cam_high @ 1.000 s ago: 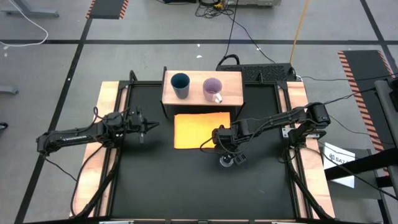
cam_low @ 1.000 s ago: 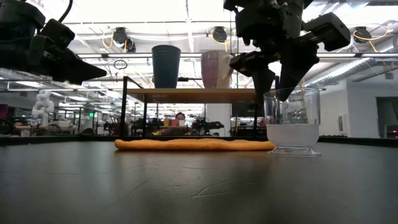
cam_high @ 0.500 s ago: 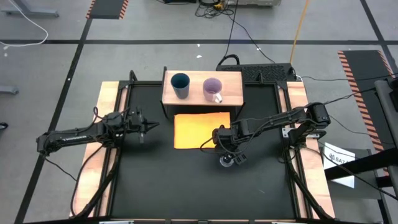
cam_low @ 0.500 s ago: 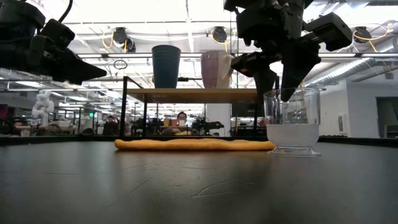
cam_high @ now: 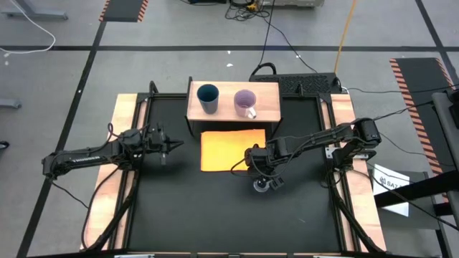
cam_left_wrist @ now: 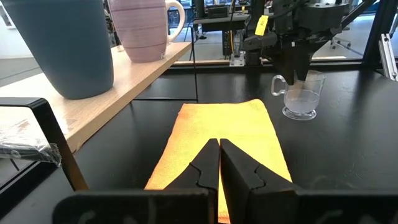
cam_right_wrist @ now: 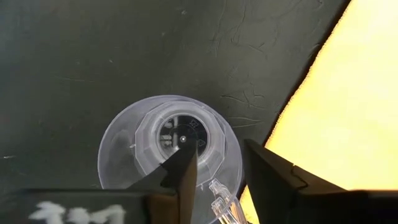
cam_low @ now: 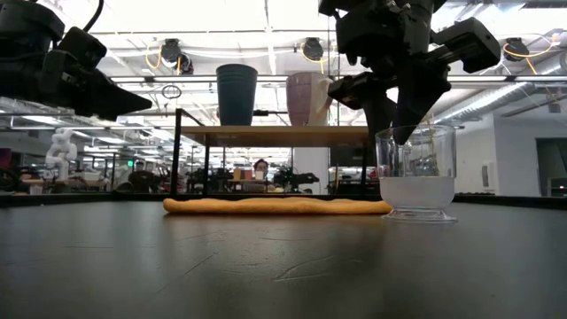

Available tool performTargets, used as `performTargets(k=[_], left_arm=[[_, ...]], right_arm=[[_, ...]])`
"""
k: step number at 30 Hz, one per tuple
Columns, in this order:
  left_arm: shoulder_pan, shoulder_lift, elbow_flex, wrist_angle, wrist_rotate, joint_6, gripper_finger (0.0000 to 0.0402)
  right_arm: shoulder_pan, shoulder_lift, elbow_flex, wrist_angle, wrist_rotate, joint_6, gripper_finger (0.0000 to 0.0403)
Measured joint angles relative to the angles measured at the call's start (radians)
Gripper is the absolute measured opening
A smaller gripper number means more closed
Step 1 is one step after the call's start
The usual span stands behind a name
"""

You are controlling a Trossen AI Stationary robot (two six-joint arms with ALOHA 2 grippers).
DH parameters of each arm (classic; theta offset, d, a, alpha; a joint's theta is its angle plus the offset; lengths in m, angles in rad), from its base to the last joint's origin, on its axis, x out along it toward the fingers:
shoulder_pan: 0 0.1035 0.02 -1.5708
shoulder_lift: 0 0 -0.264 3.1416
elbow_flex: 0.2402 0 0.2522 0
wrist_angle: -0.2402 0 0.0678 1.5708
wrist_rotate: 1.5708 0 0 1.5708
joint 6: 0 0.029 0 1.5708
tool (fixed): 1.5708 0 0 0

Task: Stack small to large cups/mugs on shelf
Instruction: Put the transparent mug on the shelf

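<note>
Clear see-through cup [cam_low: 417,174] stands on the black table [cam_high: 186,208] beside the flat orange sheet [cam_high: 231,150]; the right gripper [cam_right_wrist: 217,171] straddles its rim, jaws apart, one finger inside. Dark blue tumbler [cam_high: 208,98] and lilac mug [cam_high: 245,103] stand on the wooden shelf [cam_high: 269,97]. Left gripper [cam_left_wrist: 219,163] hovers, jaws together

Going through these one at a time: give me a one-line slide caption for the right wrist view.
Right gripper straddling the rim of the clear cup on the black table, orange sheet alongside.
</note>
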Motion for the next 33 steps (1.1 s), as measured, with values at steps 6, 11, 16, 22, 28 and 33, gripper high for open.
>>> performTargets(k=[6, 11, 16, 22, 28, 33], left_arm=[[0.000, 0.000, 0.000, 0.000, 0.000, 0.000, 0.0017], [0.000, 0.000, 0.000, 0.000, 0.000, 0.000, 0.0017], [0.000, 0.000, 0.000, -0.001, 0.000, 0.000, 0.0017], [0.000, 0.000, 0.000, -0.002, 0.000, 0.000, 0.0017], [0.000, 0.000, 0.000, -0.002, 0.000, 0.000, 0.0017], [0.000, 0.000, 0.000, -0.002, 0.000, 0.001, 0.0017]], right_arm=[[0.000, 0.000, 0.000, 0.003, 0.000, -0.002, 0.0094], [0.000, 0.000, 0.000, 0.018, 0.000, -0.006, 0.0083], [0.000, 0.000, 0.000, 0.022, 0.000, -0.010, 0.0074], [0.000, 0.000, 0.000, 0.022, 0.000, -0.014, 0.0063], [0.000, 0.000, 0.000, 0.021, 0.000, -0.026, 0.0027], [0.000, 0.000, 0.000, 0.021, 0.000, -0.033, 0.0005]])
